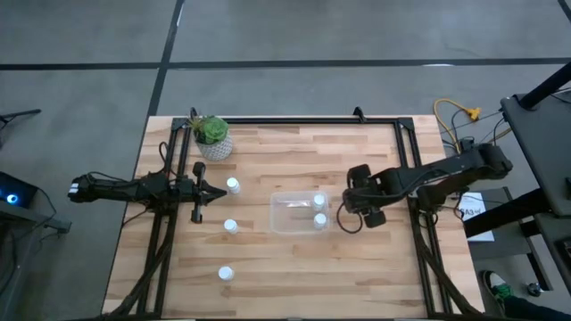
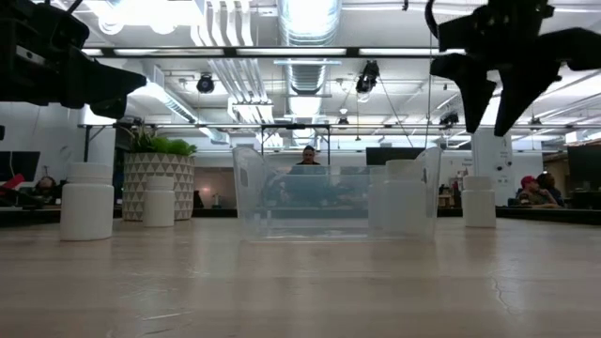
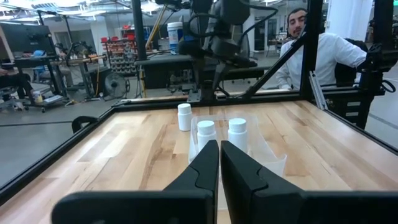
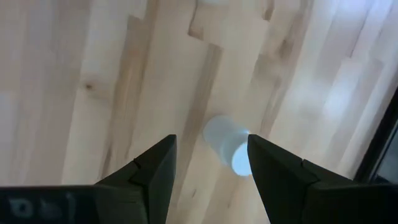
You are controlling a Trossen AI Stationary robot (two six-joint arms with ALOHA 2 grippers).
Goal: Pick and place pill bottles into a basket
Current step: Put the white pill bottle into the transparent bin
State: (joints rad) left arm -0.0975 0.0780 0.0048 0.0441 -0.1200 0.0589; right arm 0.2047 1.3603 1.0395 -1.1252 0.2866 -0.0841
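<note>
The clear basket (image 1: 287, 214) stands mid-table and holds two white pill bottles (image 1: 319, 201) (image 1: 319, 219). Three more bottles stand left of it (image 1: 233, 185) (image 1: 230, 226) (image 1: 226, 274). Another bottle (image 4: 229, 149) stands on the table right of the basket; it also shows in the low view (image 2: 479, 201). My right gripper (image 2: 492, 89) hangs open above this bottle, pointing down, one finger on either side of it in the right wrist view (image 4: 211, 163), clear of it. My left gripper (image 1: 202, 190) is shut and empty at the left, pointing level toward the basket (image 3: 273, 163).
A white pot with a green plant (image 1: 212, 138) stands at the table's far left corner. Black frame rails (image 1: 161, 223) (image 1: 419, 223) run along both sides of the table. A person (image 3: 323, 53) sits beyond the table's right edge.
</note>
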